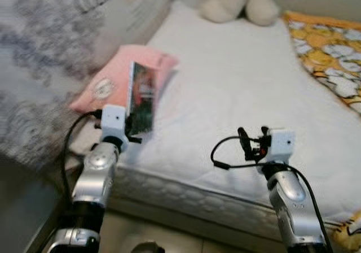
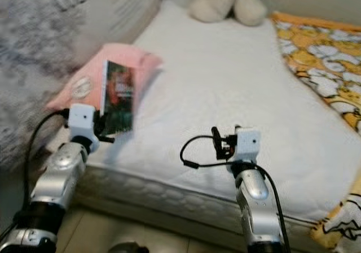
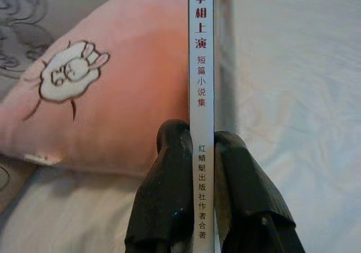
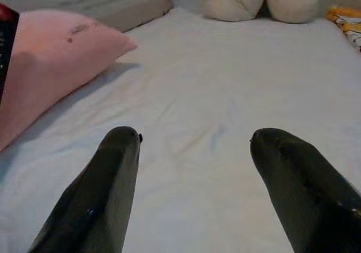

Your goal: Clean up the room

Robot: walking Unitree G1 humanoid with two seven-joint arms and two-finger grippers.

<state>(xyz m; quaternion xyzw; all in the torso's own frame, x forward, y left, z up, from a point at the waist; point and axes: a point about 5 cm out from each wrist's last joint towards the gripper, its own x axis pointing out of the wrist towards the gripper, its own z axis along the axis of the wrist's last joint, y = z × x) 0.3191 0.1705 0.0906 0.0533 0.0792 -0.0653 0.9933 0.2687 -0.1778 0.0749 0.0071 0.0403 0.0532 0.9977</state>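
The left gripper (image 3: pixel 203 168) holds a thin book (image 1: pixel 142 97) upright, its two black fingers (image 3: pixel 169 191) pinched on either side of the spine near the lower end. The book's long axis runs up and down, tilted slightly, and its spine faces back toward the wrist. That spine is a narrow white strip printed with a column of dark red and grey Chinese characters. The cover is glossy, dark green with red patches, blurred in the head views so the picture on it cannot be made out.

The book hangs in the air just in front of a pink pillow (image 1: pixel 115 75), above the near edge of the bed (image 1: pixel 237 95). The pillow is soft and plump, with a small white rabbit outlined in brown stitched on it. The bed has a white quilted cover with a faint padded texture.

Beyond the pillow, at the far end of the bed, sits a cream plush toy (image 1: pixel 240 1). An orange blanket (image 1: pixel 330 49) printed with white cartoon figures lies across from the pillow.

The right gripper (image 4: pixel 194 145) hovers over the near edge of the bed, well apart from the pillow, fingers spread wide and holding nothing.
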